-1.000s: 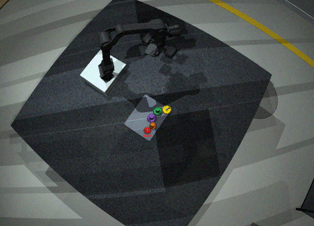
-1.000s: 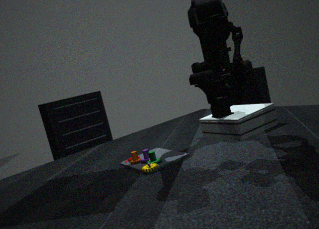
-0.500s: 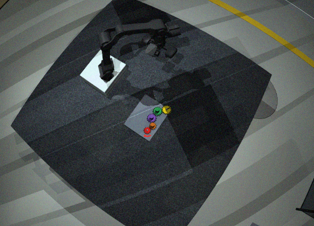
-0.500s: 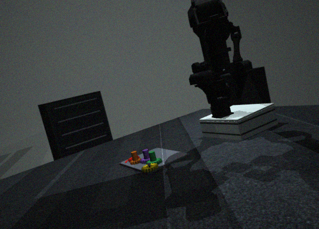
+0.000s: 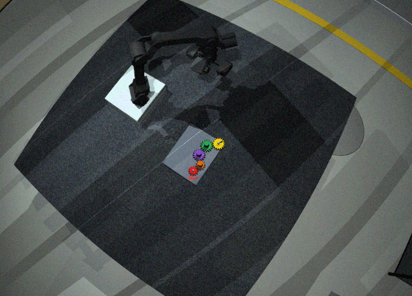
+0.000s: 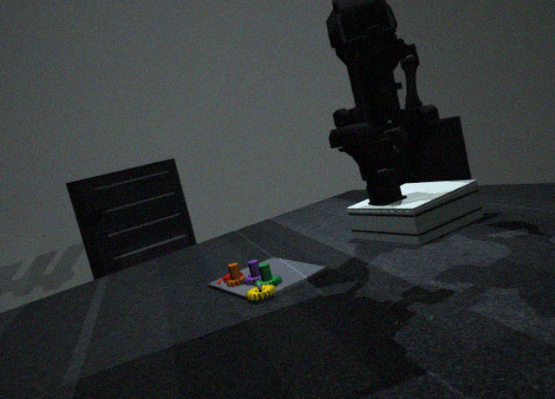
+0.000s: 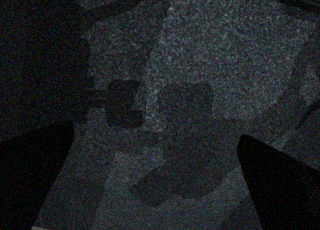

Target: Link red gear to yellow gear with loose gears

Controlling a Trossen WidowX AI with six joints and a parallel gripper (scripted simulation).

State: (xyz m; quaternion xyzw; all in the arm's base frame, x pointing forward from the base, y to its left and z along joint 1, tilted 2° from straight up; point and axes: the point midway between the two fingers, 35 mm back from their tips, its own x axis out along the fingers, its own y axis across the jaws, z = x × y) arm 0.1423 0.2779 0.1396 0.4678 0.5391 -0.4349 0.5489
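The red gear (image 5: 190,170) (image 6: 227,277) is on the grey board (image 5: 181,148) (image 6: 293,269), in the line leading to the yellow gear (image 5: 218,147) (image 6: 267,292) at the board's edge. Between them on the board stand the orange gear (image 5: 200,165) (image 6: 233,270), purple gear (image 5: 199,154) (image 6: 253,269) and green gear (image 5: 206,145) (image 6: 265,272). The chain looks complete, though at this size and in this dimness I cannot confirm full tooth contact or flat seating. The pincer (image 5: 212,68) (image 7: 158,136) is spread, holding nothing, well apart from the board. Placing and withdrawing seem done; only the turning test appears left.
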